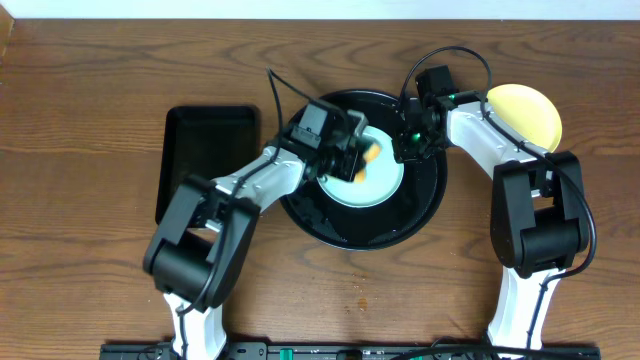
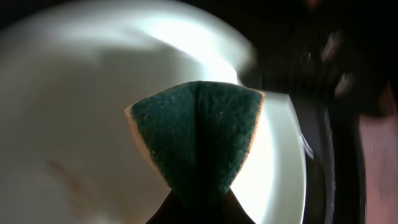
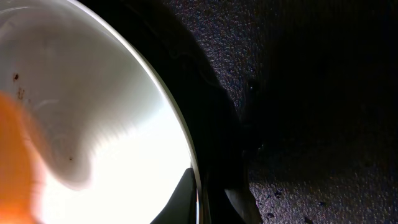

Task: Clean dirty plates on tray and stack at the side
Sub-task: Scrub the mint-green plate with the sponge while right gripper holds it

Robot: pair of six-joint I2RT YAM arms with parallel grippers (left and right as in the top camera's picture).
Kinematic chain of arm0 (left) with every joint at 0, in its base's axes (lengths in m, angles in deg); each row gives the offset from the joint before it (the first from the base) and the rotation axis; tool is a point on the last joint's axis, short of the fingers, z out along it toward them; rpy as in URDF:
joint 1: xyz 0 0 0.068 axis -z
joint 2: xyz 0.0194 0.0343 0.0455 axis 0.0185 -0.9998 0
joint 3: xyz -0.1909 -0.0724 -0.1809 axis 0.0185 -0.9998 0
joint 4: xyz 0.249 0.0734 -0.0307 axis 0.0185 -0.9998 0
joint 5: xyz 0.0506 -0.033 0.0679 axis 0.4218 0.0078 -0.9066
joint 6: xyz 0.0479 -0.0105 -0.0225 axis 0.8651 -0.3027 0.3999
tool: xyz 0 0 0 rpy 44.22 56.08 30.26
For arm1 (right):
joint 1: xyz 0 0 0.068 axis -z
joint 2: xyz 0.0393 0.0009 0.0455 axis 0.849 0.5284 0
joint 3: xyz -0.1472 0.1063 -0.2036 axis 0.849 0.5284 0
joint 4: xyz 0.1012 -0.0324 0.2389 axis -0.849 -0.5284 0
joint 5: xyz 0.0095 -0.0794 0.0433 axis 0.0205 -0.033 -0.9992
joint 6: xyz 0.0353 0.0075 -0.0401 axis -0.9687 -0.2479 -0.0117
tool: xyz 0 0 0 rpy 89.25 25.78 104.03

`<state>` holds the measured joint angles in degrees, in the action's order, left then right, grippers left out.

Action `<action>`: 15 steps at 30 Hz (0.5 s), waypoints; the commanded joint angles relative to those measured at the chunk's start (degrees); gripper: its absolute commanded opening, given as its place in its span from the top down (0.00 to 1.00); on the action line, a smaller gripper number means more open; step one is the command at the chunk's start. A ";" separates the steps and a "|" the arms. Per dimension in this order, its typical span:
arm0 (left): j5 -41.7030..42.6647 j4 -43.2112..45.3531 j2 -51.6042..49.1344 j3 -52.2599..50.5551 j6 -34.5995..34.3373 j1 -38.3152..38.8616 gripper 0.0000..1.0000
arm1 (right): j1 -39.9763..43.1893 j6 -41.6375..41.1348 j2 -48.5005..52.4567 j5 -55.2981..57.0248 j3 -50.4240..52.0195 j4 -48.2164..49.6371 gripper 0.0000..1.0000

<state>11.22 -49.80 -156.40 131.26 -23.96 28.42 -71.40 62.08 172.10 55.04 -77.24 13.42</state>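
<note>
Round tray (image 1: 425, 205) sits mid-table with the mint plate (image 1: 375, 185) lying flat inside it, near the tray's centre. The left gripper (image 1: 352, 160) comes in from 8 o'clock. Its fingers are pinched tight on the sponge (image 2: 198, 134), folding it in the middle so the green scouring face splays out over the plate. My guess is that this brings the soft orange side to bear on the dirt. A faint brownish smear (image 2: 67, 179) shows on the plate at 7 o'clock of the sponge, so scrubbing looks unfinished. The right gripper (image 3: 208, 202) meets the plate rim at about 2 o'clock, one finger over the inside and one outside against the tray floor. The fingers appear nearly closed, clamped on the rim, probably to stop the plate sliding or spinning under the sponge. A few dark specks (image 3: 17, 84) also dot the plate near that side. The yellow plate (image 1: 528, 112) rests on the table (image 1: 100, 90) off the tray at 2 o'clock (likely the start of the stack). A rectangular tray (image 1: 205, 135) lies at 9 o'clock, untouched.
</note>
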 commanded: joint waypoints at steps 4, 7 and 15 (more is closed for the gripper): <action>-14.73 3.34 2.58 2.64 3.10 -0.70 0.93 | -0.28 0.70 1.01 0.85 1.57 0.33 0.99; -16.44 3.56 0.24 2.62 5.38 -0.94 0.93 | -0.26 0.70 1.01 0.85 1.57 0.35 0.99; -16.59 3.69 -3.87 2.58 5.35 -1.20 0.93 | -0.26 0.70 1.01 0.85 1.57 0.44 0.99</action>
<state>-3.99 -45.89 -158.98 133.27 -19.72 27.63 -71.40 62.11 172.10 54.97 -77.21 13.55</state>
